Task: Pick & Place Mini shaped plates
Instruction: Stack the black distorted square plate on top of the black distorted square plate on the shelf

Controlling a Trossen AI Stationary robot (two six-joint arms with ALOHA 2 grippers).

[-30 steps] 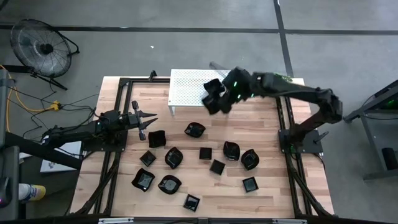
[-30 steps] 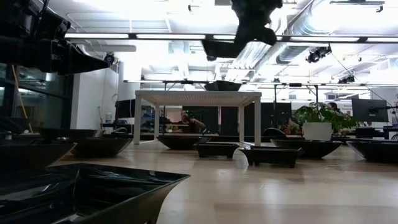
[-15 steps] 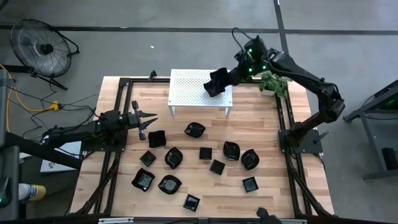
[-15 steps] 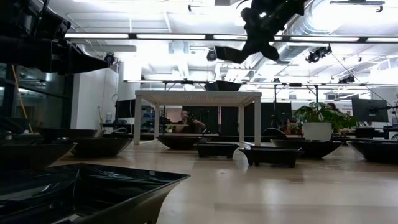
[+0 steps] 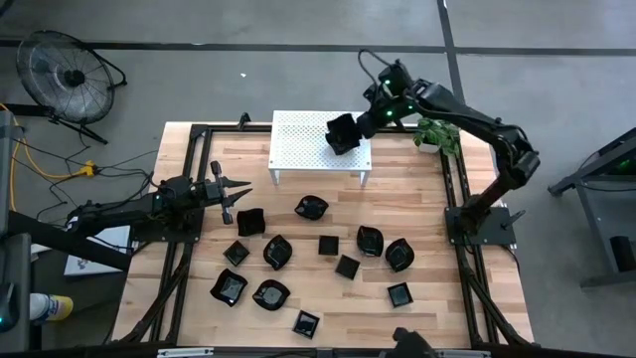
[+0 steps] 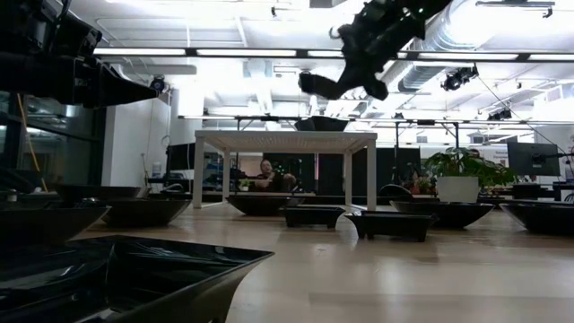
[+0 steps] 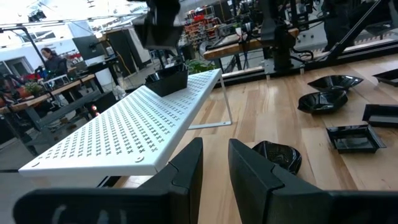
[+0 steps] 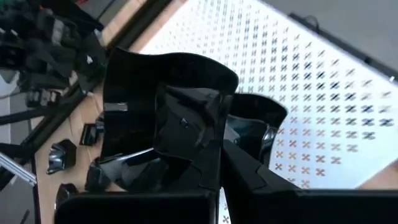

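With the right gripper [image 5: 345, 134] pinching a mini shaped plate [image 8: 168, 118] by its rim above the white perforated stand [image 5: 298, 139], lower it level onto the plate [image 7: 166, 79] directly beneath, lining the rims up before release.

You get even, bright overhead light in the high view; the tabletop [image 5: 417, 318] reads clearly and its shadows are short and soft. In the low view, long ceiling strip lights [image 6: 224, 52] blow out to white, and the nearest black dish [image 6: 117, 278] at the tabletop's near edge is a soft, out-of-focus mass (its gloss catches pale streaks). In the right wrist view the white perforated stand [image 8: 298, 81] glares and blurs toward its far edge. The left wrist view is bright, with its own fingers [image 7: 186, 180] blurred up close.
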